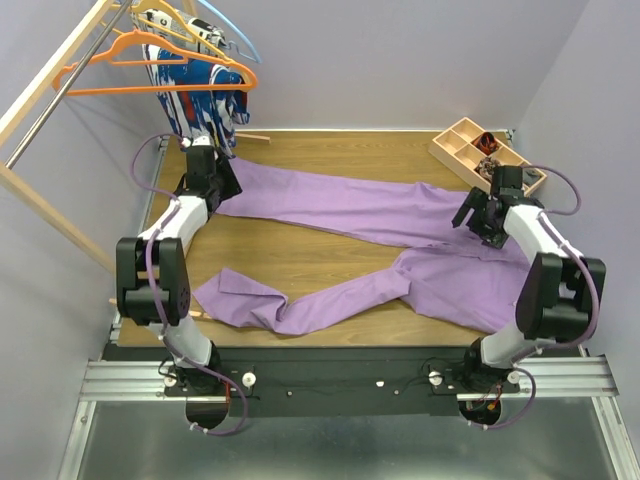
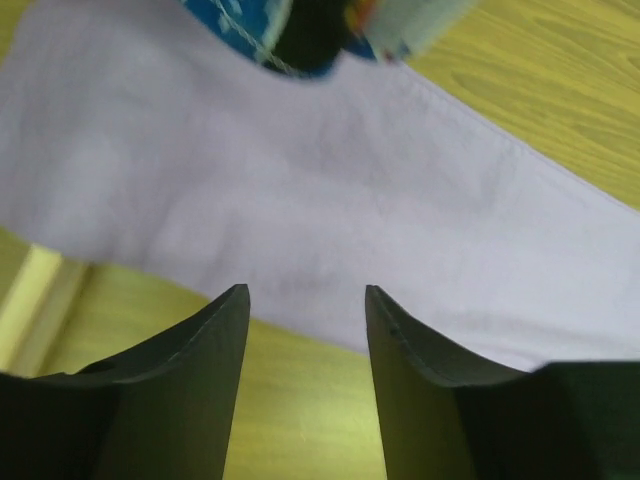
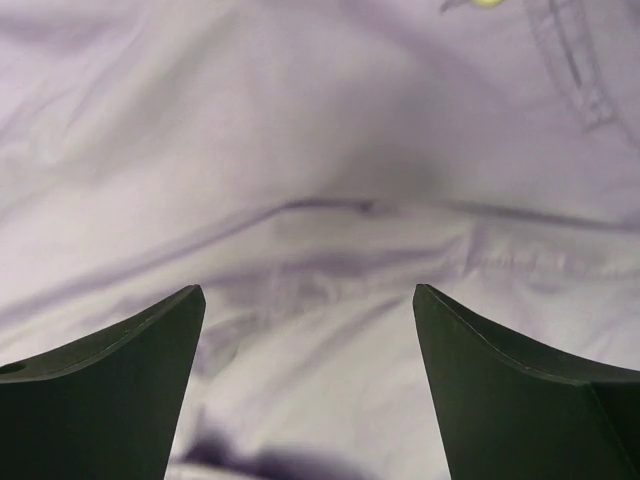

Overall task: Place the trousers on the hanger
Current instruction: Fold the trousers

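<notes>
**Fig.** Both tools over the cloth, pre-grasp.

**Tools.** The left gripper [image 2: 307,292] had its 2 fingers parted to a moderate gap w/ nothing between them. It was poised over the hem end of the far leg of the trousers [image 1: 350,210]; it did not touch the cloth. The right gripper [image 3: 308,290] stood wider apart, also empty, over the creased waist/seat region. There we saw a seam, a stitched line and 1 pale button [image 3: 487,3] at the frame edge.

**Layout.** The trousers lay flat on the table [image 1: 330,290], waist to the right and 2 legs running left. The near leg was bunched and folded over at its end. The hanger [image 1: 110,91] hung on the rack [image 1: 35,95] at far left, beside a patterned garment [image 1: 195,100] and well apart from the waist.

**Handling, as we judged it.** The fabric looked thin, soft and light w/ no stiffness, so it would sag and slide from any 1-point hold. It did not look fragile.

**Best holds, in our est.**
- Pinch a raised fold at the waistband, where the layers are thickest.
- Take the legs approx. mid-length, so they could drape over the hanger's smooth bottom bar w/o slipping off.
</notes>
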Tool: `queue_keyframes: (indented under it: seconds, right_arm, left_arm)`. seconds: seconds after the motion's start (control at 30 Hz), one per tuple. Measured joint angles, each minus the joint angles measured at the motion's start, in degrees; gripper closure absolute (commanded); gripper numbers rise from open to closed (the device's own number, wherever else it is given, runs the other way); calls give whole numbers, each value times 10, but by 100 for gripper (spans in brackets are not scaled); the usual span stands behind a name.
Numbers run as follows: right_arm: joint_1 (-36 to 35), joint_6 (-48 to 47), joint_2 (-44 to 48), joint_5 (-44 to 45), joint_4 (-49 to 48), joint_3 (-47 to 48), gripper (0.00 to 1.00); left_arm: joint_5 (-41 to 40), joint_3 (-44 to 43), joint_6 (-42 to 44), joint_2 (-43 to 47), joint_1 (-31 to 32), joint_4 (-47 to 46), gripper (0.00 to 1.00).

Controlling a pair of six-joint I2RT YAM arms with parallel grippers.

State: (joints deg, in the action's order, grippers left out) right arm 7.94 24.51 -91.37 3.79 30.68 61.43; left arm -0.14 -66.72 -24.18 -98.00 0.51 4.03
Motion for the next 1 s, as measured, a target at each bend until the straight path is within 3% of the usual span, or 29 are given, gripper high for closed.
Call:
queue_keyframes:
  seconds: [0.17,0.37,0.77,1.0]
  right_arm:
    - [-11,8,67,-50,14,-28,7]
    - [-49,19,74,-82,26,-40,7]
    - [-76,26,45,-90,25,-63,7]
    - [-76,22,24,-96,19,-76,7]
  left_arm:
    - [2,32,0,55,22,48,39]
    - [2,75,0,101,26,134,40]
    - [-30,208,-29,250,-71,263,52]
    - [-6,223,-35,237,-73,285,54]
